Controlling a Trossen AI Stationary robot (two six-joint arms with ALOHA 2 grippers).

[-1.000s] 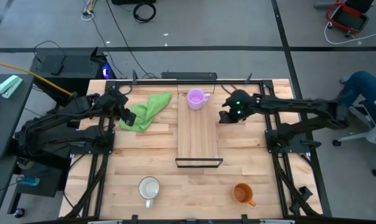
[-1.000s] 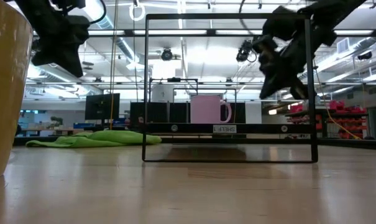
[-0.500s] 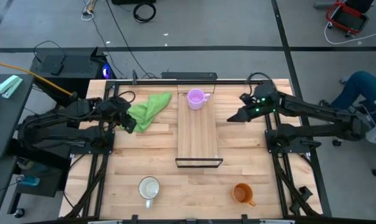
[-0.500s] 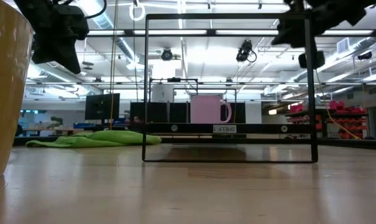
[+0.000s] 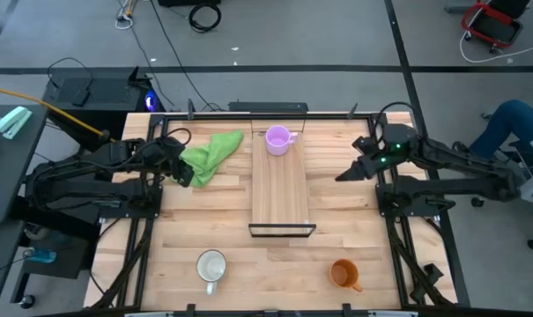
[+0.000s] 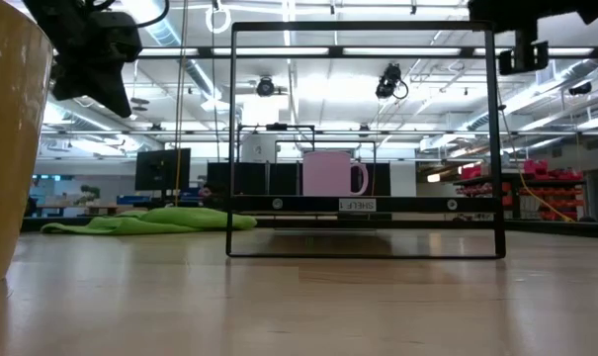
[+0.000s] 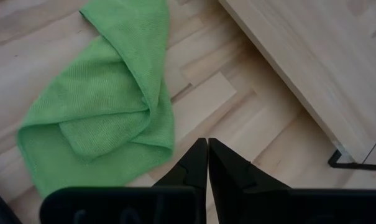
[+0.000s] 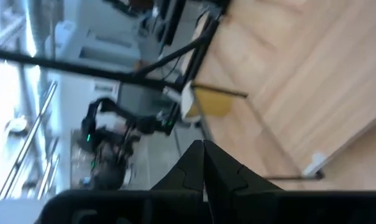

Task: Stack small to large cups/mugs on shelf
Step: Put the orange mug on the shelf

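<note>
The light purple mug (image 5: 277, 139) (image 6: 330, 173) stands upright on the far end of the shelf (image 5: 280, 189), a light-wood plank with a thin black frame (image 6: 363, 255). The white mug (image 5: 211, 267) and the orange mug (image 5: 344, 275) stand on the table near its near edge, left and right of the shelf. My left gripper (image 5: 185, 174) (image 7: 207, 149) hovers shut over the table at the green cloth's edge. My right gripper (image 5: 341, 176) (image 8: 203, 149) is shut in the air to the right of the shelf. Neither holds anything.
A crumpled green cloth (image 5: 209, 154) (image 7: 104, 106) lies on the table left of the shelf's far end. Bare tabletop (image 5: 354, 224) stretches between the shelf and the two near mugs. A person sits beyond the table's right edge (image 5: 513, 123).
My right gripper has pulled away from the shelf's far right side, next to the purple mug, moving toward the table's right edge and rising. My left gripper has drawn slightly toward the near side by the cloth. The mugs have not moved.
</note>
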